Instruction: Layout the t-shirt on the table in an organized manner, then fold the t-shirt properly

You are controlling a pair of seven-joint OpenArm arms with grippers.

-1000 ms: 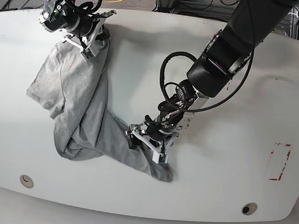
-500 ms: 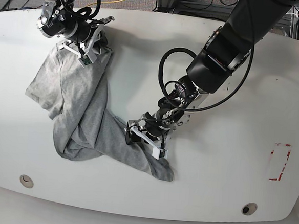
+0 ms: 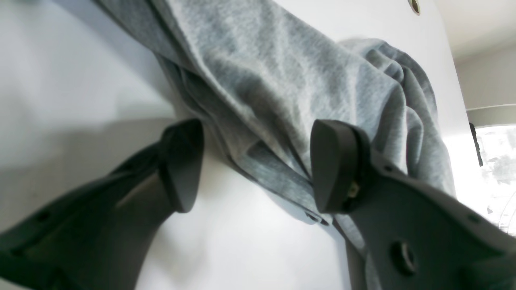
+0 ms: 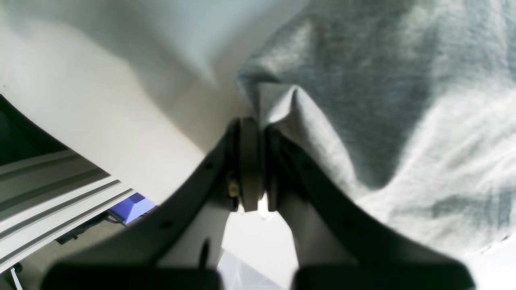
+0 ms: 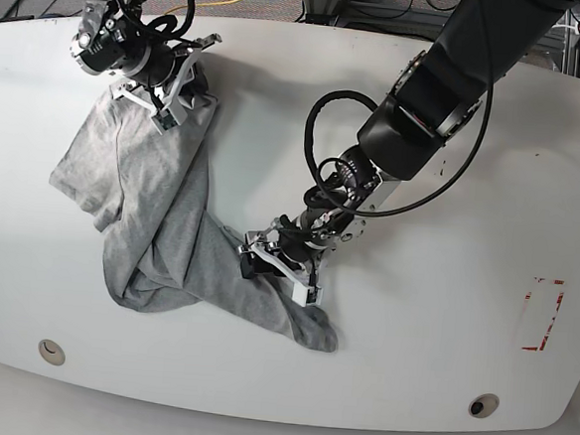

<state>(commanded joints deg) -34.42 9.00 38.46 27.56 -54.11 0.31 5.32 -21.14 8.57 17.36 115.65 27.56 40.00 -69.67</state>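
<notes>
1. Since one second ago: the left gripper (image 5: 278, 267) has shifted up and leftward along the cloth; the lower tail end now lies uncovered.
2. The t-shirt (image 5: 160, 218) is bunched and twisted. Its long axis runs diagonally from the table's (image 5: 437, 387) far-left area down toward front centre.
3. Right gripper (image 4: 253, 169) is clamped on a pinched fold at the shirt's upper end.
4. Left gripper's jaws are spread wide, straddling the shirt's edge (image 3: 278, 189); one finger (image 3: 334, 169) touches fabric, nothing held.
</notes>
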